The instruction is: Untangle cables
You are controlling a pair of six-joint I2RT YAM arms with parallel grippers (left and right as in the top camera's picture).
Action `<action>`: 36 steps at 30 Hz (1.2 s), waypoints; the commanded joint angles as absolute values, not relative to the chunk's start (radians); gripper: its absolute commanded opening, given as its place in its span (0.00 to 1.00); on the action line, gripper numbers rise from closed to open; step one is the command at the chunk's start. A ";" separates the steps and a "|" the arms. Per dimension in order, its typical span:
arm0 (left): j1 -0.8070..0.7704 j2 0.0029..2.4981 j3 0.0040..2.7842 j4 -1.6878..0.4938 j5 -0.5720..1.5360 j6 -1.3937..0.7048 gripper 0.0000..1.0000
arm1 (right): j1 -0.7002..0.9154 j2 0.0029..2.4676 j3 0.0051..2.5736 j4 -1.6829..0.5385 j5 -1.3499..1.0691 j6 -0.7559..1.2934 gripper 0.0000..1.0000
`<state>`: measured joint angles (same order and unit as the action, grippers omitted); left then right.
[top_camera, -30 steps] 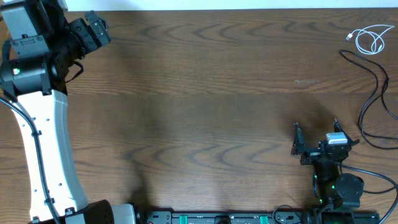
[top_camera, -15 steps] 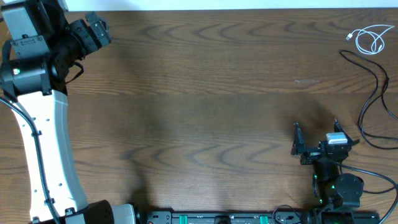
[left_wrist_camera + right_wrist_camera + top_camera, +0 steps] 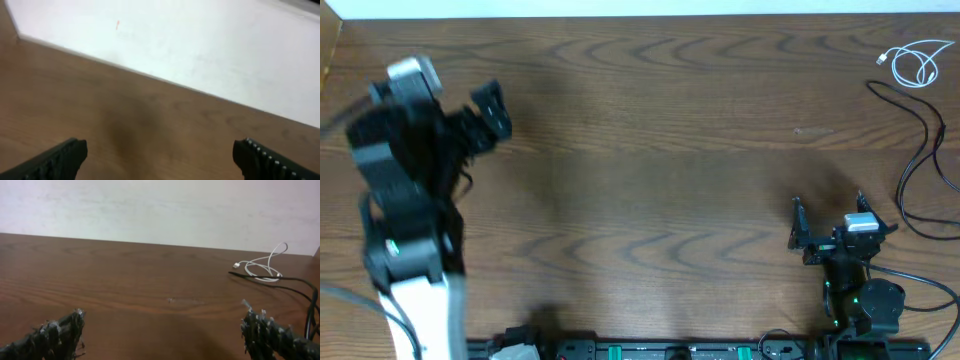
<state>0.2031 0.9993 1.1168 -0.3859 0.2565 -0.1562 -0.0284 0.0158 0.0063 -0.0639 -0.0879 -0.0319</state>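
We take the white cable as our landmark. It lies in a loose coil at the far right corner of the worktop, with its small plug end pointing left.

Just nearside of that coil a black cable bends back on itself. From there it runs right and then back toward the robot in long curves along the right edge. A second black strand shows beside it, and both pass out of the overhead view, so we cannot count them. From either view we cannot tell whether the black bend touches the white coil.

The right tool sits low over the worktop, well nearside and a little left of the white cable. Its fingers stand wide apart with nothing between them. In its wrist view the white coil and the black cable lie ahead and to the right of the gap.

The left tool is far to the left of the white cable, across the whole worktop. Its arm is blurred in the overhead view. Its fingers are also spread wide, holding nothing, with only bare wood and the pale wall ahead.
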 commanded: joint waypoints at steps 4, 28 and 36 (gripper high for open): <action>0.130 0.733 0.750 -0.166 0.250 -0.028 0.98 | -0.025 0.011 0.006 -0.070 -0.081 -0.015 0.99; 0.086 0.005 0.004 -0.047 0.240 0.046 0.98 | -0.025 0.011 0.006 -0.070 -0.080 -0.015 0.99; 0.086 0.001 0.004 -0.048 0.231 0.045 0.98 | -0.025 0.011 0.006 -0.070 -0.081 -0.016 0.99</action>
